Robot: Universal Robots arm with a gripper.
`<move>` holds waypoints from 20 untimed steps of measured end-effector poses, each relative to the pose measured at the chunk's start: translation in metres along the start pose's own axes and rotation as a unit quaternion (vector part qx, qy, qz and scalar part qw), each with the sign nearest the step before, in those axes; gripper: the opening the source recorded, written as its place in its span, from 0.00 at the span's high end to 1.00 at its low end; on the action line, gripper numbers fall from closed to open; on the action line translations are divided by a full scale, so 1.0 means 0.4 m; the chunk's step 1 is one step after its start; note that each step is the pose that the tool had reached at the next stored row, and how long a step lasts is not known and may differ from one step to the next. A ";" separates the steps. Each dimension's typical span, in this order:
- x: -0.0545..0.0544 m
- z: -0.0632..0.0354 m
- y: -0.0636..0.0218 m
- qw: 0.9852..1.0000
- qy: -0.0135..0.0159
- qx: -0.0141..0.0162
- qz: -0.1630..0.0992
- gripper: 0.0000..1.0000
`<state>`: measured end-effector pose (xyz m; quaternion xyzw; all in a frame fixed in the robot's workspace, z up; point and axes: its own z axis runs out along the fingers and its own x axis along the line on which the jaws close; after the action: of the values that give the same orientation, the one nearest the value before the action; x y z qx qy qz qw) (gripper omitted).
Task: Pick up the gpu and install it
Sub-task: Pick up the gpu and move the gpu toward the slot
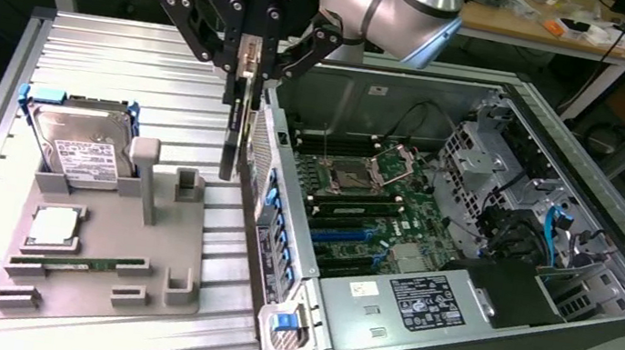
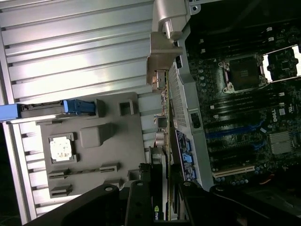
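Exterior view: black two-finger gripper clamped on thin dark gpu card, hanging edge-down just beside open grey computer case, above grey parts tray. Risk: card clips case rim, twists in grip.

ROBOTIQ is printed in white on the gripper body. Labels on the hard drive and power supply cannot be read.

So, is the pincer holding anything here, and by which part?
Yes. The pincer grips the gpu by its top, and the card hangs upright, edge-on, between the grey tray and the open computer case.
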<state>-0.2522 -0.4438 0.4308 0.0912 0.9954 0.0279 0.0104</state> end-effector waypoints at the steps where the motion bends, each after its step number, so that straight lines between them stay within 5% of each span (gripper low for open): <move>1: -0.001 0.000 0.000 1.000 0.000 0.000 0.000 0.73; 20: -0.097 0.003 0.018 1.000 0.000 0.000 0.000 0.73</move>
<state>-0.2129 -0.4438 0.4308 0.0912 0.9954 0.0279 0.0104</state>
